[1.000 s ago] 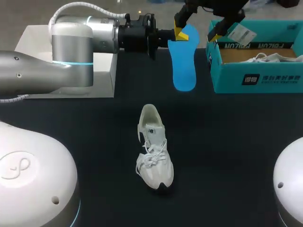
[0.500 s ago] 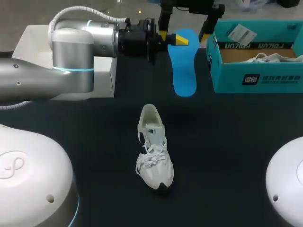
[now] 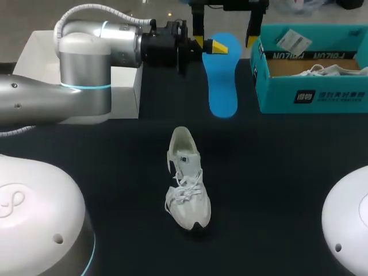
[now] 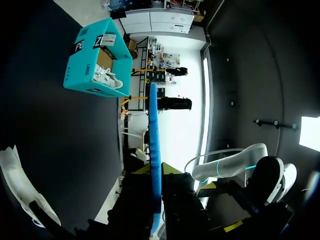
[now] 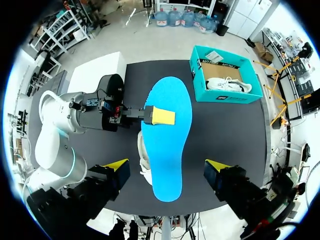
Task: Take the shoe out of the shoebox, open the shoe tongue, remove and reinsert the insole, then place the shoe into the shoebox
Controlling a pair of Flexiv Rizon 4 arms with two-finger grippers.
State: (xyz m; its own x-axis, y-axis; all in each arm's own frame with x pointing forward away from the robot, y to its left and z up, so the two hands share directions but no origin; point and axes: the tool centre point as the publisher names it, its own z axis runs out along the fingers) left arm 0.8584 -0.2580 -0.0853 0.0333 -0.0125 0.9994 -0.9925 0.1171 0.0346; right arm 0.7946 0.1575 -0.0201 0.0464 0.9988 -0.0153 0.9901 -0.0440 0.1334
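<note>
As my L gripper (image 3: 213,46) clamps insole (image 3: 223,80) by one end near table (image 3: 276,172) far edge, R gripper (image 5: 166,167) straddles it wide open, empty. Light, bendy foam imo, so pinch flat faces.

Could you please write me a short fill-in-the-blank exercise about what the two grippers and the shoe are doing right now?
1. The left gripper is shut on the blue ____.
2. The right gripper hangs above with its fingers ____, one on either side of the insole.
3. The white shoe stands on the ____, outside the teal shoebox.

Missing words: insole; open; table.
</note>
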